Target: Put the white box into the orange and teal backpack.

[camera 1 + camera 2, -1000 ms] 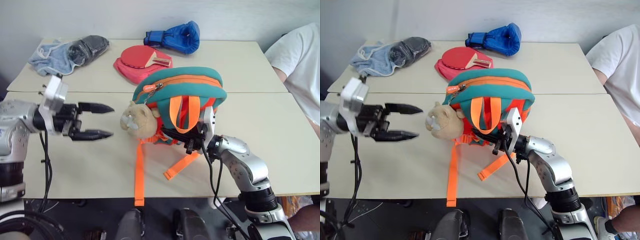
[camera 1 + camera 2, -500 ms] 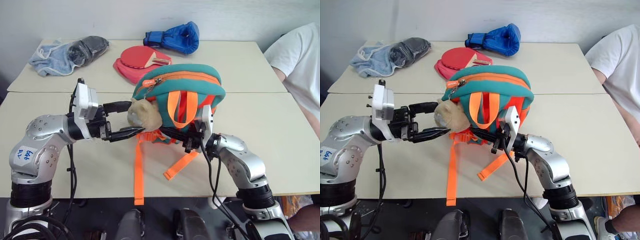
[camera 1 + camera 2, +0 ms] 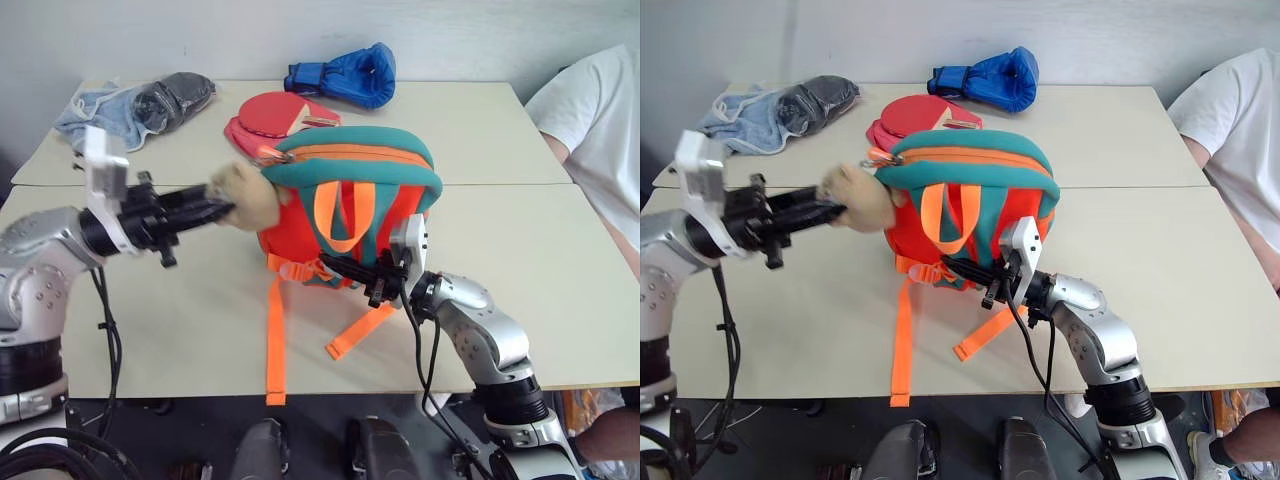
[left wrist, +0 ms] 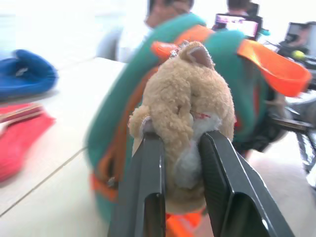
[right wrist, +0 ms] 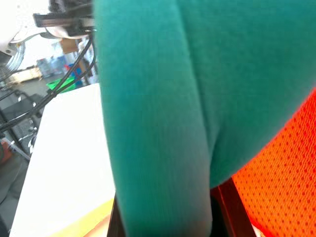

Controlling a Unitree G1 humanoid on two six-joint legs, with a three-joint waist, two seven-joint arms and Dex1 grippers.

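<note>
Both grippers grip: left gripper [image 4: 180, 163] clenches the plush toy [image 4: 185, 108]; right gripper [image 3: 372, 283] pinches the orange and teal backpack [image 3: 350, 205]; we fear tugging tears the toy loose.

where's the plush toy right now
The plush toy hangs at the backpack's upper left side, pinched in the left hand, in front of the red paddle case.

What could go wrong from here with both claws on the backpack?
The left claw pinches only the plush toy, not the backpack itself, so pulling may strain its attachment or slip off. The zipper looks closed, leaving no opening. The left orange strap trails over the table edge and could snag.
</note>
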